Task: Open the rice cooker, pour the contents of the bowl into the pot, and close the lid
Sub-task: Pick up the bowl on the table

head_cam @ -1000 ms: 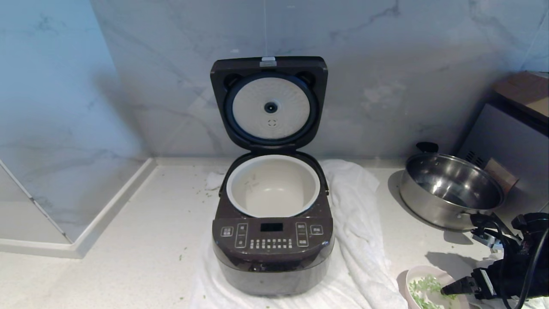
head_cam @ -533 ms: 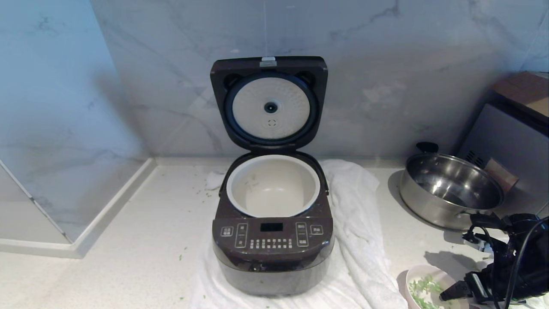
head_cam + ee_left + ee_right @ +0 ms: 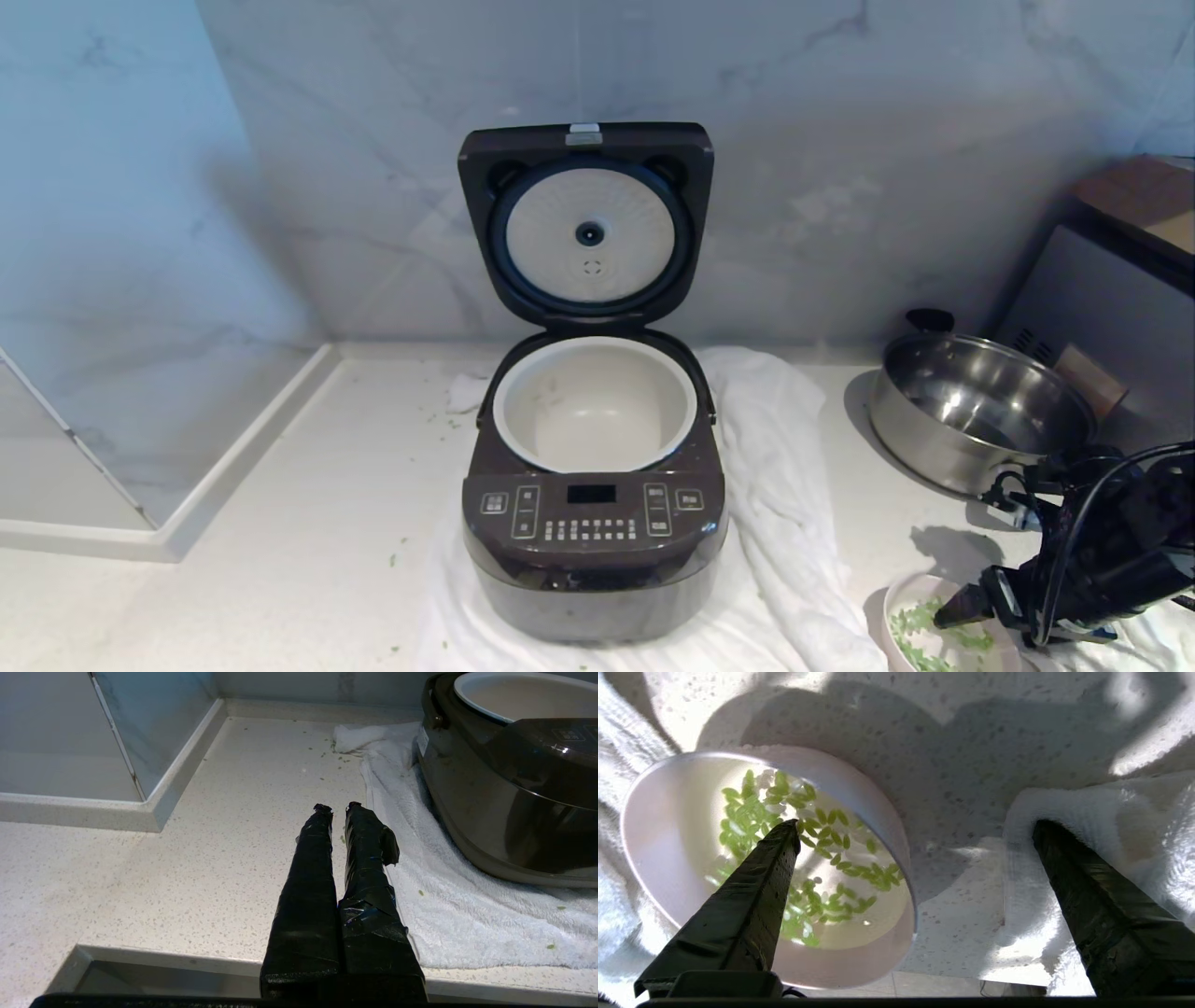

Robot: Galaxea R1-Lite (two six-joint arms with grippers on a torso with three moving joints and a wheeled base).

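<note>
The dark-brown rice cooker (image 3: 594, 537) stands on a white towel with its lid (image 3: 585, 149) raised against the wall. The cream pot (image 3: 505, 411) inside looks empty. The small pale pink bowl (image 3: 898, 595) sits at the front right of the counter, and the green contents (image 3: 920, 623) lie in it. My right gripper (image 3: 971, 609) hangs open over the bowl's right side. In the right wrist view the right gripper (image 3: 919, 825) straddles the bowl (image 3: 866, 798): one finger is over the contents (image 3: 826, 833), the other outside over the towel. My left gripper (image 3: 338, 807) is shut and empty, parked left of the rice cooker (image 3: 504, 793).
A steel pan (image 3: 980, 411) with black handles stands behind the bowl. A grey appliance (image 3: 1111, 308) is at the far right. The white towel (image 3: 775, 504) spreads under and right of the cooker. A raised ledge (image 3: 187, 523) bounds the counter's left. Green bits dot the counter.
My right arm has swung down and a little left over the bowl, and its wrist has turned. Its fingers have stayed open. The cooker, lid and bowl have not moved.
</note>
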